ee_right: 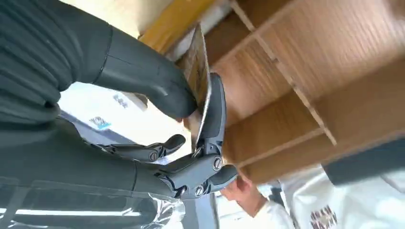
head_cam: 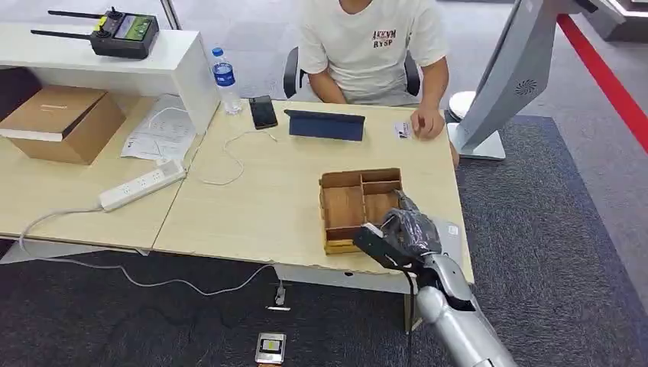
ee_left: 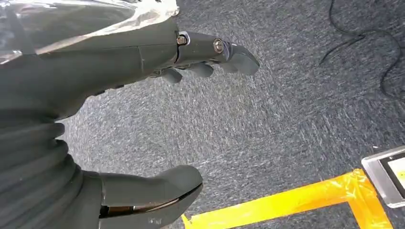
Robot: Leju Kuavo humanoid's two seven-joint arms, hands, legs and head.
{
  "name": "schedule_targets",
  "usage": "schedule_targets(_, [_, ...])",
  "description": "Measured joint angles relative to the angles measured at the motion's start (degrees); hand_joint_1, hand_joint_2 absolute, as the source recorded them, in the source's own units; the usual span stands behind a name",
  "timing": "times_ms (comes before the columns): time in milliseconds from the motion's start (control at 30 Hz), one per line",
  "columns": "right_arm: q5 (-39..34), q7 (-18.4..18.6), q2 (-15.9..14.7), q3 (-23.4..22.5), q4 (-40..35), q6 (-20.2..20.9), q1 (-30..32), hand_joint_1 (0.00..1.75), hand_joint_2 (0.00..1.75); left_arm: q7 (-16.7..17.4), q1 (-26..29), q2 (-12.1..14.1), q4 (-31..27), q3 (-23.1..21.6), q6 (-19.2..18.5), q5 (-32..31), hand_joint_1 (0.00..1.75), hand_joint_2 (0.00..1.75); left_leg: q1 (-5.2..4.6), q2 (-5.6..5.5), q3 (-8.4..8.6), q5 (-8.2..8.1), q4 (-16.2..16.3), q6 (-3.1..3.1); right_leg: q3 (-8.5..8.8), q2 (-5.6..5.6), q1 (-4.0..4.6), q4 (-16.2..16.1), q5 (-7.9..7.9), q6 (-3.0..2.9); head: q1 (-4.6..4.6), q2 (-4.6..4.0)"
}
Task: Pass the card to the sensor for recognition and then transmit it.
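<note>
My right hand point(head_cam: 403, 231) hovers over the near right corner of a wooden divided tray point(head_cam: 344, 206) on the table. In the right wrist view its thumb and a finger point(ee_right: 216, 109) pinch a thin card point(ee_right: 200, 67) edge-on, just above the tray's compartments point(ee_right: 305, 62). A white flat pad point(head_cam: 452, 229) with a small label lies on the table beside the tray, under the hand. My left hand point(ee_left: 95, 71) hangs over grey carpet with fingers spread and nothing in it.
A person sits across the table, one hand point(head_cam: 428, 122) resting by a small card point(head_cam: 402, 130). A dark tablet point(head_cam: 325, 125), phone point(head_cam: 263, 112), bottle point(head_cam: 225, 80) and power strip point(head_cam: 141, 185) lie farther left. A monitor stand point(head_cam: 489, 138) is at far right.
</note>
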Motion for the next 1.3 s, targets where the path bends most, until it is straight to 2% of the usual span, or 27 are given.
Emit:
schedule_targets(200, [0.41, 2.3, -1.97, -1.9, -9.0, 3.8, -2.75, 1.75, 1.75, -0.52, 0.09, 0.0, 0.0, 0.0, 0.11, -0.42, 0.0, 1.75, -0.01, 0.04, -0.01, 0.02, 0.01, -0.01, -0.01, 0.0, -0.01, 0.0, 0.01, 0.0, 0.0, 0.0])
schedule_targets(433, [0.26, 3.08, -5.44, -5.72, -19.65, 8.89, -10.69, 1.75, 1.75, -1.75, 0.21, 0.0, 0.02, 0.0, 0.13, -1.49, 0.0, 1.75, -0.02, 0.08, -0.03, 0.07, 0.03, 0.03, -0.05, 0.0, -0.02, 0.0, 0.08, 0.03, 0.02, -0.02])
schedule_targets(633, [-1.6, 2.1, -7.41, -7.65, -22.37, 10.25, -17.06, 1.75, 1.75, -2.21, 0.17, 0.0, 0.02, -0.09, 0.11, -2.27, 0.0, 1.75, -0.01, 0.09, -0.05, 0.07, 0.03, 0.03, -0.05, 0.01, -0.02, 0.0, 0.09, 0.02, 0.02, 0.0])
schedule_targets(800, [-1.38, -1.73, -7.34, -7.41, -14.99, 9.31, -23.42, 1.75, 1.75, -1.79, -0.3, -0.02, 0.02, -0.2, -0.59, -3.26, 0.0, 1.75, 0.0, 0.02, -0.12, 0.13, 0.02, 0.02, -0.05, -0.01, 0.0, 0.02, 0.1, 0.01, 0.02, -0.02])
schedule_targets(900, [0.32, -4.26, -6.19, -6.95, -4.98, 7.35, -28.57, 1.75, 1.75, -1.42, -0.66, 0.0, 0.0, -0.31, -0.92, -3.74, 0.0, 1.75, 0.0, -0.07, -0.2, 0.18, 0.0, 0.0, -0.16, -0.01, 0.0, 0.05, 0.19, 0.0, -0.05, -0.02])
schedule_targets(1133, [2.62, -3.74, -3.63, -5.53, 10.46, 9.81, -34.93, 1.75, 1.75, -1.12, -1.26, 0.0, 0.0, -0.55, -1.6, -4.46, 0.0, 1.75, 0.0, -0.12, -0.28, 0.22, 0.02, -0.01, -0.23, -0.03, 0.0, 0.06, 0.2, 0.0, 0.02, 0.0])
schedule_targets(1300, [3.36, -2.07, -1.51, -4.35, 17.57, 11.67, -37.19, 1.75, 1.75, -0.79, -1.46, 0.02, 0.0, -0.55, -1.6, -4.46, 0.0, 1.75, 0.0, -0.12, -0.31, 0.22, 0.02, 0.0, -0.26, -0.03, 0.0, 0.05, 0.2, 0.0, 0.02, 0.0])
